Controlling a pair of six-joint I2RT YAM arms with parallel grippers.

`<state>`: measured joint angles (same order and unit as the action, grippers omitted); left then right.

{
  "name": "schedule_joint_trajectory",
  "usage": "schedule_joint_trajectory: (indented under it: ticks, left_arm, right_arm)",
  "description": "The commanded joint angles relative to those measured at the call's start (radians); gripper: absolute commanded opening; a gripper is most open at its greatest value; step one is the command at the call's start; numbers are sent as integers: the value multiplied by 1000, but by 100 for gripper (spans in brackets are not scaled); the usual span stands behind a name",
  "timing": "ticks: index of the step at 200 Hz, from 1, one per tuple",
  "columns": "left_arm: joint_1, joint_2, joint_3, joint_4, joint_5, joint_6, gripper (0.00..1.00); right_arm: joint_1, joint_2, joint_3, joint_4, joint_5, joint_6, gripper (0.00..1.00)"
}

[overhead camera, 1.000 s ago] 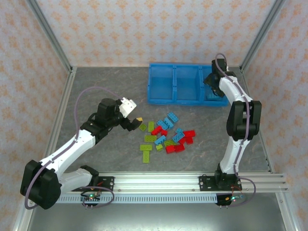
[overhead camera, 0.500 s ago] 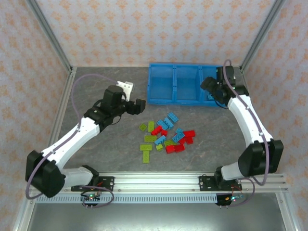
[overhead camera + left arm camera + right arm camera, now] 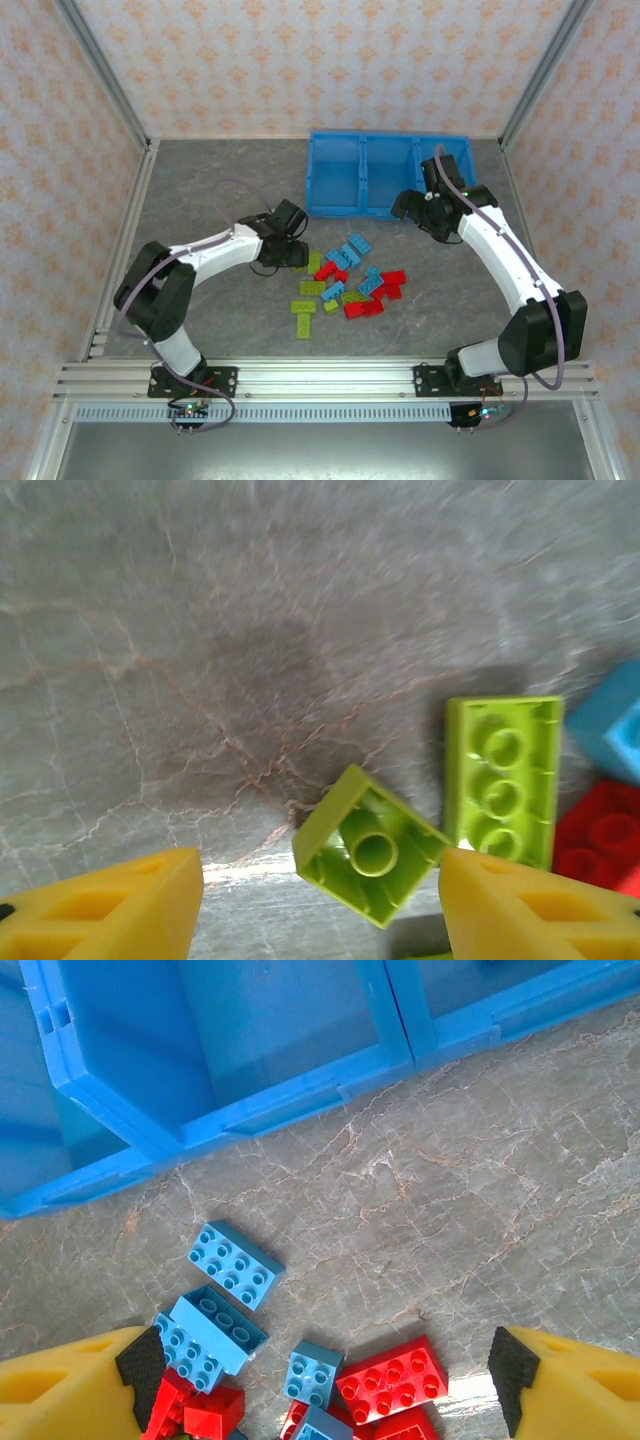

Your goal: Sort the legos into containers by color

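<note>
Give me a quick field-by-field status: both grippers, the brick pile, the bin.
left gripper: open, fingers either side of a small yellow-green brick lying hollow side up, not yet clamped
right gripper: open, nothing held, above the table near the bin's front wall
pile: red, light blue and yellow-green bricks, loose on the table
bin: blue, three compartments in a row, far side of the table; right compartment partly hidden by the right arm
likely next: left closes on the green brick
</note>
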<state>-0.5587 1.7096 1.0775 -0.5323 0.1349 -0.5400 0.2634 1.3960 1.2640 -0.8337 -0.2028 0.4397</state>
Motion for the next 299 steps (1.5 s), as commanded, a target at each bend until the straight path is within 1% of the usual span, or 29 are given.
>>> schedule_joint_trajectory:
  ticks: [1,26,50,80,116,134,137,153,168,184,210,232,252,265,285,299]
  left_arm:
    - [2,43,41,-39,31,-38,65]
    - [0,74,48,-4,62,-36,65]
    - [1,96,62,-1,69,-15,60]
    - [1,110,75,-7,57,0,43]
    - [1,91,67,0,64,0,23]
    - [0,44,75,-4,50,0,18]
    - [1,31,80,-8,45,24,18]
    - [2,-29,134,-30,7,52,15]
    - [2,-56,224,-29,-29,82,15]
    - [1,-1,368,-47,-65,120,15]
    - [1,191,673,-92,-128,166,14]
    - [10,389,914,-112,-171,185,14]
    - [17,542,1113,-141,-181,204,15]
    - [19,617,1204,-147,-182,218,16]
    - [25,693,1298,-167,-175,214,24]
    - [28,707,1326,-176,-169,210,37]
  right_arm:
    - [3,6,3,-31,17,-21,86]
    - [3,2,-1,-32,18,-21,87]
    - [4,-5,-7,-37,27,-19,87]
    - [3,-5,3,-42,24,-15,87]
    - [5,-15,8,-51,16,-9,87]
    - [7,-27,13,-58,6,-3,87]
    - [8,-30,14,-57,4,-3,87]
    - [20,-53,15,-46,-1,5,87]
    - [29,-73,13,-21,-5,22,87]
    - [39,-82,13,4,-3,37,86]
    - [46,-80,14,12,11,46,86]
    - [47,-93,4,7,32,51,86]
    - [47,-107,-6,7,48,54,86]
    - [47,-115,-10,7,54,53,86]
    - [48,-124,-14,2,54,54,86]
    - [48,-127,-17,-5,54,52,86]
